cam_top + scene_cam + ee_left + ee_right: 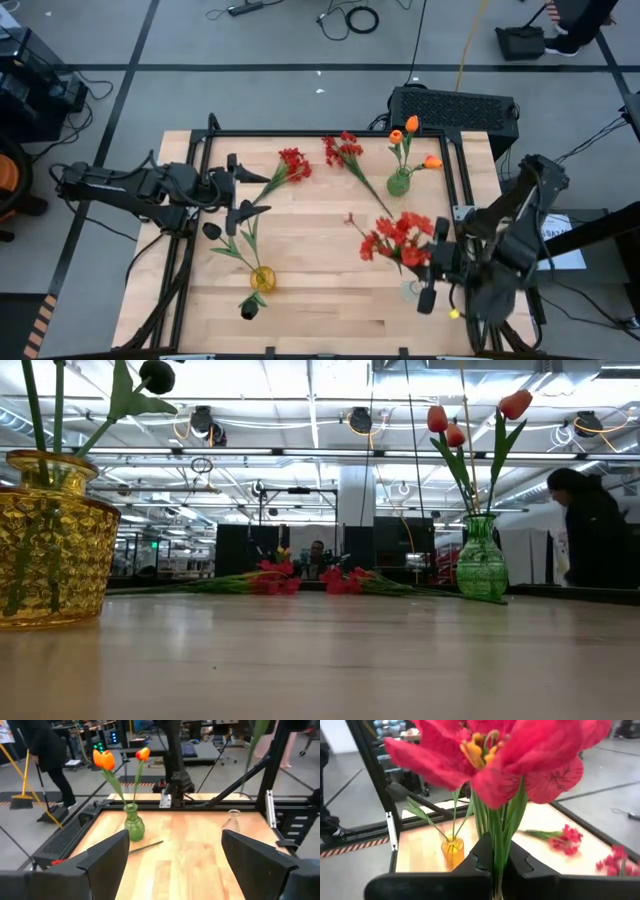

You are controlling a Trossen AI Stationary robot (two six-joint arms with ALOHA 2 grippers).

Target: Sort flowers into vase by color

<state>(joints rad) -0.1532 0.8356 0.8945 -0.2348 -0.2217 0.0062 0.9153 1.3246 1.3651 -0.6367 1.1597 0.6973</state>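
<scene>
My right gripper [497, 855] is shut on a bushy red flower [400, 238] over the table's right part, beside a clear vase [232, 820]. My left gripper [180, 860] stands open above the table's left part [245, 188], with nothing between its fingers. A green vase [398, 182] at the far right holds orange tulip-like flowers [104, 759]. A yellow vase [262, 278] near the front left holds black flowers [212, 230]. Two red flowers [293, 165] [343, 150] lie flat on the far part of the table. My right gripper pinches the red flower's green stems [496, 832] between its two fingers, a short way below the blooms. The fingers lie across the stems. The red blooms [490, 755] stand just beyond the fingertips. The stems' lower end is hidden behind the gripper.
A black metal frame [330, 133] runs around the table's far and side edges. A black case [455, 105] sits behind the far right corner. A person [590, 530] stands beyond the table on the right. Bare wood [320, 290] lies in the middle and front.
</scene>
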